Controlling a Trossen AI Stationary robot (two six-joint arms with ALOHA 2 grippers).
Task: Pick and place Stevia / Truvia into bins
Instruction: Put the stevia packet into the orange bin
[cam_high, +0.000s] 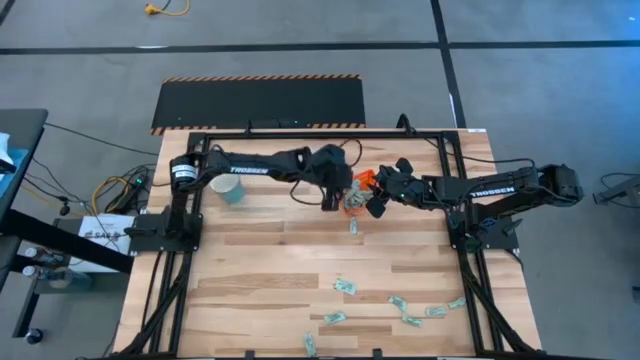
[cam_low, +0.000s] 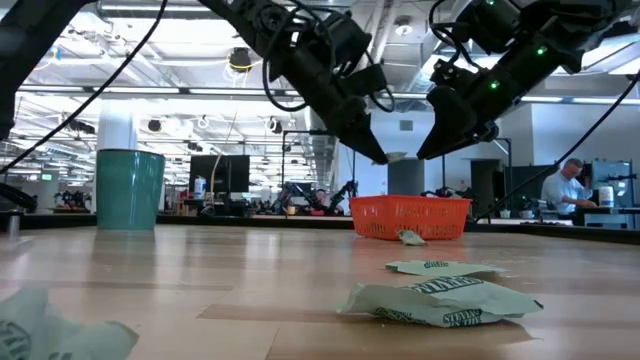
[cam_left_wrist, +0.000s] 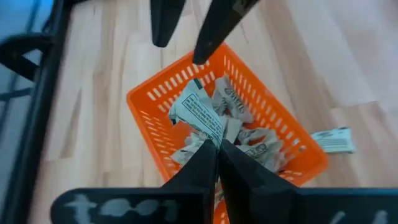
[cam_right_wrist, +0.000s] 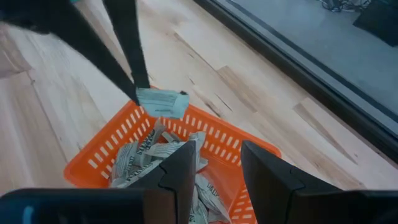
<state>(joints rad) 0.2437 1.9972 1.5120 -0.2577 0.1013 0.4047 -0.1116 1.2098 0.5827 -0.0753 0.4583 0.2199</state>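
Observation:
The orange tray (cam_left_wrist: 155, 102) sits at the table's far middle and holds several pale green and white packets (cam_right_wrist: 146, 155). My left gripper (cam_left_wrist: 217, 144) hangs over the tray, shut on one packet (cam_left_wrist: 198, 111). This packet also shows in the right wrist view (cam_right_wrist: 161, 102). My right gripper (cam_right_wrist: 217, 168) is open, hovering above the tray's right side and touching nothing. One packet (cam_high: 353, 227) lies flat on the wood just near of the tray (cam_high: 365, 178). More packets (cam_high: 346, 287) lie scattered toward the near edge. My left gripper pinches one packet by its end (cam_left_wrist: 211, 134) between the tips of its two fingers, coming from above and pointing down. The packet is lifted clear and sticks out beyond the fingertips, above the packets in the tray.
A teal cup (cam_high: 230, 190) stands left of the tray, under the left arm. Loose packets (cam_low: 440, 300) lie over the near right part of the table. Bare wood runs between the tray and those packets. The two grippers are close together over the tray.

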